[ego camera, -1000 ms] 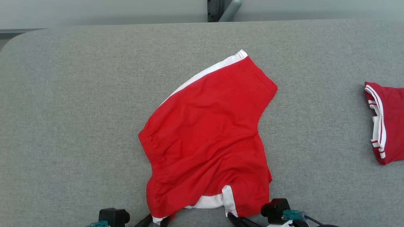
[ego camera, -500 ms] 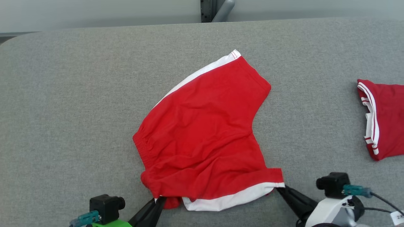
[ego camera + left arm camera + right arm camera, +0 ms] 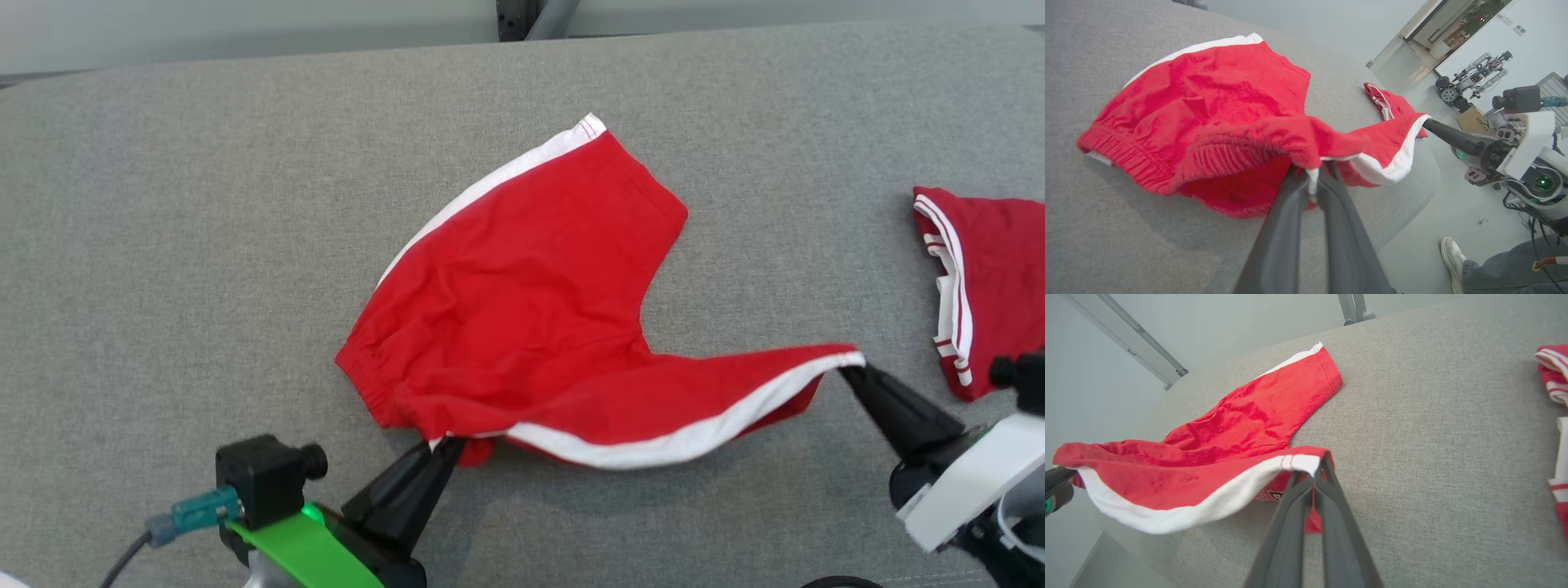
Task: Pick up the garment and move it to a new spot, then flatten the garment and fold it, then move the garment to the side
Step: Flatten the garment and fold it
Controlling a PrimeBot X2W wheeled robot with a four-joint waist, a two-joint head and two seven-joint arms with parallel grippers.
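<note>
The red shorts (image 3: 522,302) are spread on the grey table (image 3: 163,245), their near hem raised. One corner is clamped by the left pincer (image 3: 447,445), the other by the right pincer (image 3: 849,371), both closed on cloth.

A grey felt-covered table (image 3: 163,245) stands before a pale wall (image 3: 245,24), with a metal post (image 3: 513,15) behind.
</note>
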